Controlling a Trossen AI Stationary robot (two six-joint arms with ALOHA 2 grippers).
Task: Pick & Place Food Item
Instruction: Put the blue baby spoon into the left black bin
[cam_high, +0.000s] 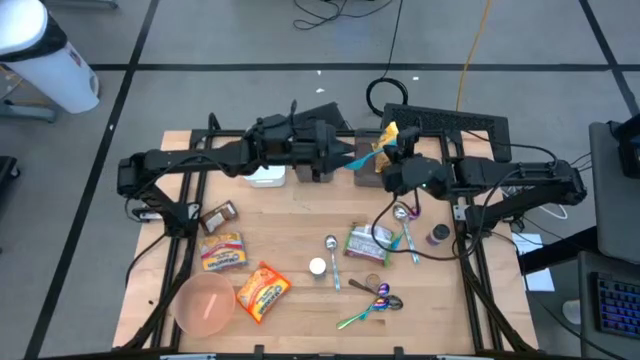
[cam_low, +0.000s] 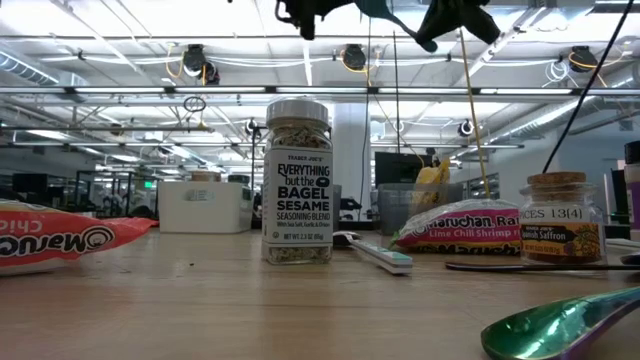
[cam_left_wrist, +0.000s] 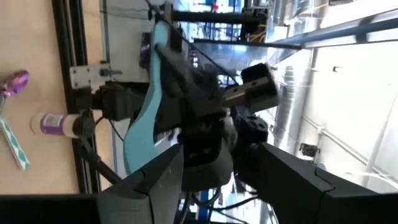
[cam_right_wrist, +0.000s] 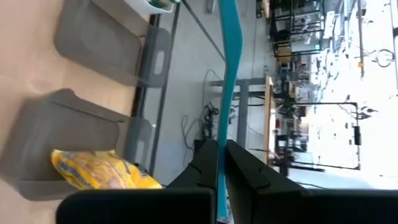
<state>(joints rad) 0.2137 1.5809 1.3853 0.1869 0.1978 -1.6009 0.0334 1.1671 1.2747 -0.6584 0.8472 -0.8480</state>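
Centre: I see a bagel sesame seasoning jar (cam_low: 298, 182) standing upright on the table (cam_low: 200, 300).
Left: a Maruchan packet (cam_low: 60, 240) lies flat.
Right: I see a saffron jar (cam_low: 562, 220), a ramen packet (cam_low: 465, 226), a green spoon (cam_low: 560, 325).
Overhead: dark arm parts (cam_low: 440, 20) hang in.

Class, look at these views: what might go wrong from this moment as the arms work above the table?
1. The right claw pinches the thin teal item above the table; it may slip and fall near the gray bin holding the yellow packet.
2. The left claw is close to the right claw; they may collide.
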